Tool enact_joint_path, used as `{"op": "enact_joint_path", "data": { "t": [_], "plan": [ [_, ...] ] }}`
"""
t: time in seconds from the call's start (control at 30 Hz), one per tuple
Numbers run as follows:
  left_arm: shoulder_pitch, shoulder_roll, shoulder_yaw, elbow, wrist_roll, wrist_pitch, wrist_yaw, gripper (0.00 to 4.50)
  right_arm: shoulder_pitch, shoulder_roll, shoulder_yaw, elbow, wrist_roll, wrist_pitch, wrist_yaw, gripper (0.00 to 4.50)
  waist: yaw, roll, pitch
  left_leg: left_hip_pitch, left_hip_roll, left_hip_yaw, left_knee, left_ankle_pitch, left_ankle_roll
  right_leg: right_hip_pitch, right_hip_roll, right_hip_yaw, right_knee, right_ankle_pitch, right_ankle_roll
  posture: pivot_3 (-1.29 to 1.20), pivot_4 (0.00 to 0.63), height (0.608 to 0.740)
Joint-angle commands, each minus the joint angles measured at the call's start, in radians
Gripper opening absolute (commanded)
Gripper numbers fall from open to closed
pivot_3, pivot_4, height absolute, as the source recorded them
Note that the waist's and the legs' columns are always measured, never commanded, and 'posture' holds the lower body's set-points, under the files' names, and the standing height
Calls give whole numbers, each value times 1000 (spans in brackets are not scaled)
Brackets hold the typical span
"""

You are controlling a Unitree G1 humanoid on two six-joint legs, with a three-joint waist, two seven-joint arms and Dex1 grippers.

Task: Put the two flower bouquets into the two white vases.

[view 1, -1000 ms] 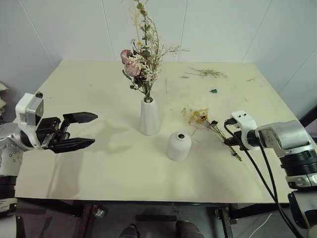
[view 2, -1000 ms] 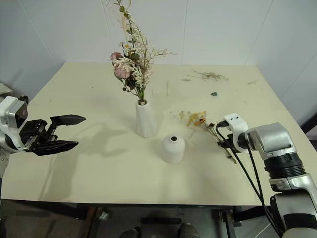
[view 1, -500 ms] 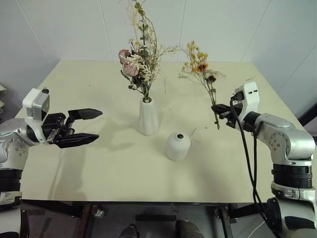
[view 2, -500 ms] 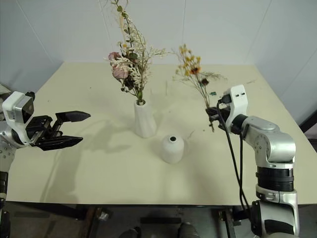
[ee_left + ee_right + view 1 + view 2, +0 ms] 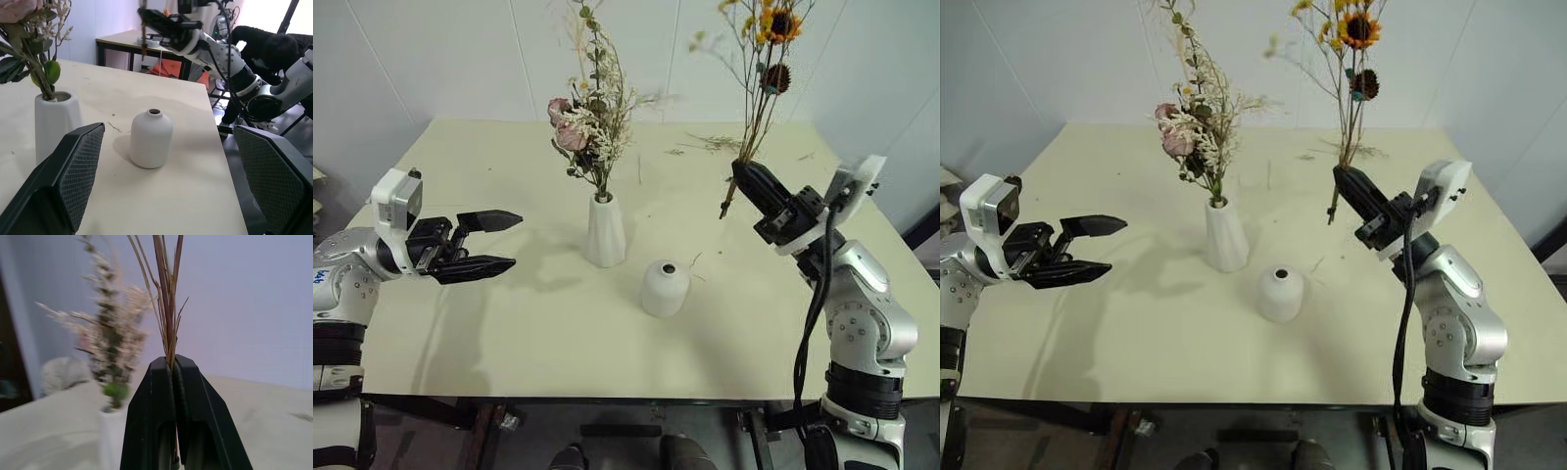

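Note:
The larger bouquet [image 5: 592, 127] with pink roses stands in the tall white vase [image 5: 606, 231] at mid-table. The short round white vase [image 5: 666, 287] sits in front of it to the right, its neck open. My right gripper [image 5: 741, 176] is shut on the stems of the thin yellow-orange bouquet [image 5: 766, 59], holding it upright in the air, above and to the right of the round vase. My left gripper [image 5: 506, 240] is open, level and pointing right, left of the tall vase; the left wrist view shows the round vase between its fingers [image 5: 73, 171].
Loose dried twig scraps [image 5: 720, 144] lie at the table's far right. The cream table [image 5: 509, 333] ends at a white wall behind. My right arm's black cable [image 5: 813, 313] hangs down beside the right edge.
My right gripper has lifted the thin bouquet off the table, swung it upright and brought it up and leftward. The left gripper has barely moved.

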Motion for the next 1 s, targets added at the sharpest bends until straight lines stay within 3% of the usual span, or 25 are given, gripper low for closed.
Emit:
{"op": "enact_joint_path", "data": {
  "t": [0.03, 0.27, 1.0],
  "plan": [
    [-28, 5, -6, 6, -24, -10, -112, 4500, 55, -38, 39, -88, 68, 38, 34, 23, 0, 0, 0, 0, 0, 0, 0, 0, 0, 0, 0, 0, 0, 0, 0, 0, 150, 740],
    [-39, 7, -27, 17, -33, -16, -112, 4500, 86, -70, 116, -77, 54, 54, 37, 23, 0, 0, 0, 1, 0, 0, 0, 0, 0, 0, 0, 0, 1, 0, -1, 0, 150, 740],
    [-23, 26, -19, 6, -47, -14, -112, 4500, 3, 19, 261, 122, -88, -80, 59, 23, 0, 0, 0, 0, 0, 0, 0, 0, 0, 0, 0, 0, 0, 0, -1, 0, 150, 740]
  ]
}}
